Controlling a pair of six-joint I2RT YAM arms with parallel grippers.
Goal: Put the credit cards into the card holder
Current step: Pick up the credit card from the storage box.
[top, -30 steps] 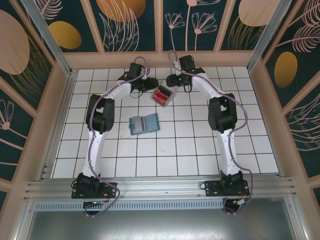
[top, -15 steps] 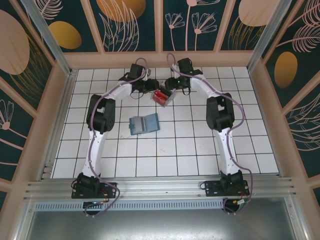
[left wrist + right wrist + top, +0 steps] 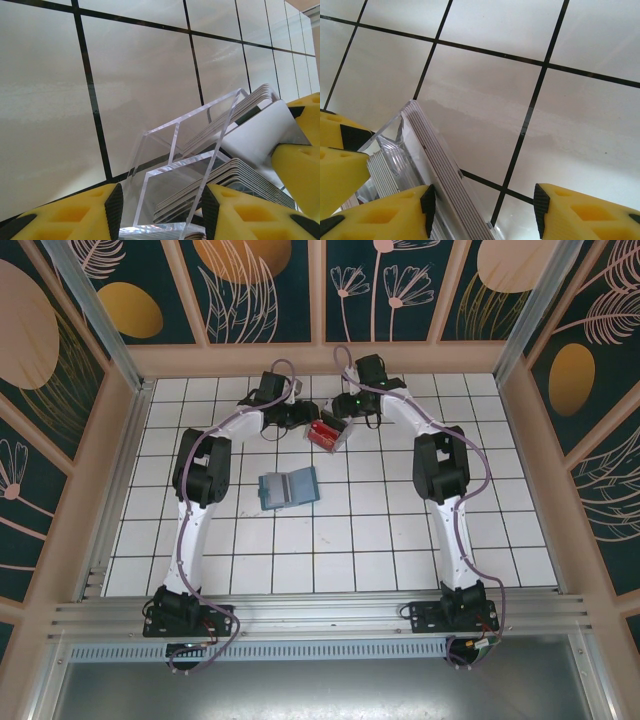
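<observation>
Stage: early. As far as the top view shows, no card has gone into the card holder (image 3: 288, 488). It lies open and flat on the white tiled table (image 3: 380, 540), mid-scene and slightly left, pale blue inside facing up. The pockets are too small to read, and nothing red lies on it.

Credit cards (image 3: 250, 182): all appear to be bunched on edge in the clear tray (image 3: 175, 150). The tray sits far of the holder and apart from it, between the two wrists. The cards show red faces from above and grey edges in the wrist views. The tray looks tipped, not flat on the tiles.

Left gripper (image 3: 161, 212): a yellow finger stands on either side of the tray's end, and the acrylic fills the gap. I judge it clamped on the tray, steadying it.

Right gripper (image 3: 482, 207): fingers apart. One finger is on the inner side of the card stack. The other is over bare tile, touching nothing. No card is held.

Left to do, by my reckoning:
- pinch one card out of the stack
- carry it near to the holder
- slide it into a slot
- repeat for the rest

Nearly the whole job remains.
</observation>
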